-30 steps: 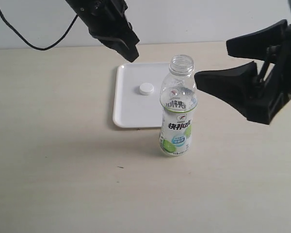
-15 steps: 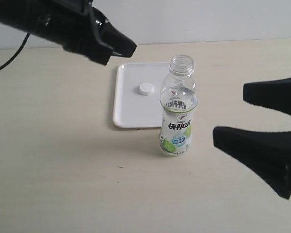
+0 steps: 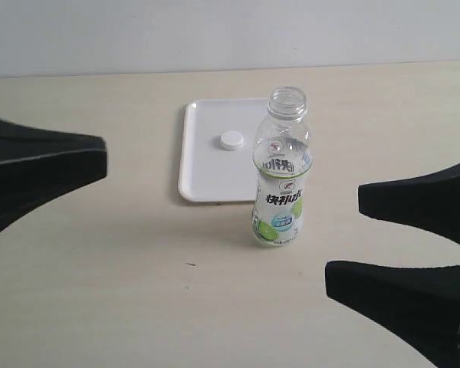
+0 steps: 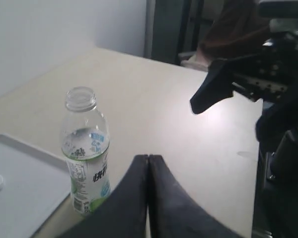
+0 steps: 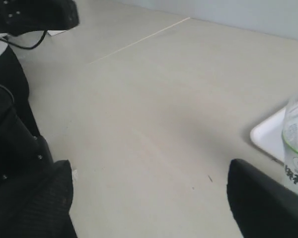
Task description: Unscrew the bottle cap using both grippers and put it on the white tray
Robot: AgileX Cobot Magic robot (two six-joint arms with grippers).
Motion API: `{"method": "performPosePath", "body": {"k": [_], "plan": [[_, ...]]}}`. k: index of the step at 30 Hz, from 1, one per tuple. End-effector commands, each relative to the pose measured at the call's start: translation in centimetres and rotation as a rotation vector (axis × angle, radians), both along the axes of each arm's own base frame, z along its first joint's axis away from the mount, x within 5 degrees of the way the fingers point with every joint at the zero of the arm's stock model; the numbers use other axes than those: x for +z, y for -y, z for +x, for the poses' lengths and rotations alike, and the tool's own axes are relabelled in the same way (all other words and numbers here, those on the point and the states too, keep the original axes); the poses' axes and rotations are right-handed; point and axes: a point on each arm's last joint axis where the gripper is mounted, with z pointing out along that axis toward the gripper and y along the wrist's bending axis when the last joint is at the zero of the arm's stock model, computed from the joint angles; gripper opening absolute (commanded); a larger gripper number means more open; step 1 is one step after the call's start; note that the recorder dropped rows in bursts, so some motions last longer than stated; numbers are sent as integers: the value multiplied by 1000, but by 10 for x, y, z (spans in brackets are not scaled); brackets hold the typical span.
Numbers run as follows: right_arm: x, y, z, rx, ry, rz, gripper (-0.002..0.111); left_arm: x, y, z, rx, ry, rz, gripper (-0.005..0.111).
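**Cap on the tray, both grippers clear of the bottle**

We saw the left gripper [image 4: 148, 159] clenched: in the left wrist view its two black fingers [image 4: 131, 198] lay pressed together along their whole length, with nothing between them. In the exterior view it came in from the left edge as one dark wedge, its tip well apart from the bottle [image 3: 282, 172] and left of the white tray [image 3: 203, 180].

The right gripper [image 3: 345, 238] was spread wide and empty. Its two black fingers [image 3: 422, 207] entered from the right edge, one nearer to us than the other, with bare table showing in the gap. Their tips pointed left toward the bottle but touched nothing. The right wrist view confirmed the wide gap, with the bottle's label just past one finger.

Between the two grippers the bottle stood upright on the table [image 3: 100, 291], just beside the tray's near right corner. Its threaded neck was open and its white-and-green label faced us. We could see no liquid near the shoulder.

The bottle cap [image 3: 231, 140] was off the bottle. It lay flat on the white tray, left of the bottle's neck and toward the tray's far half, apart from the rim and from both grippers.

The tray sat flat on the pale table, behind the bottle. A light wall [image 3: 215, 31] closed the far side of the scene.
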Motion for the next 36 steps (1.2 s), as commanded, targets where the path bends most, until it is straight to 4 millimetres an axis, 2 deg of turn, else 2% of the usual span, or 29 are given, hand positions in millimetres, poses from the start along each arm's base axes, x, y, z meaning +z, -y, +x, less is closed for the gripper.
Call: {"method": "performPosePath", "body": {"k": [1, 4, 7, 9, 10, 13, 18, 26, 36], "plan": [[0, -1, -2, 0, -27, 47, 80, -6, -18, -28, 38, 62, -119, 0], [0, -1, -2, 7, -29, 51, 80, -18, -30, -43, 85, 80, -169, 0], [0, -1, -2, -1, -46, 61, 79, -34, -34, -49, 92, 48, -188, 0], [0, -2, -3, 7, -59, 64, 69, -46, -36, -53, 92, 45, -171, 0], [0, -2, -3, 10, -57, 61, 47, -51, -36, -54, 91, 37, -167, 0], [-1, 0, 0, -23, -35, 41, -1, -52, -36, -54, 89, 34, -166, 0], [-2, 11, 12, -197, 5, 2, 0, -52, -37, -53, 98, 47, -157, 0], [1, 10, 12, -213, -52, 93, 0, -52, -37, -53, 98, 47, -157, 0], [2, 9, 12, -209, -57, 99, 0, -52, -37, -53, 98, 47, -157, 0]]}}
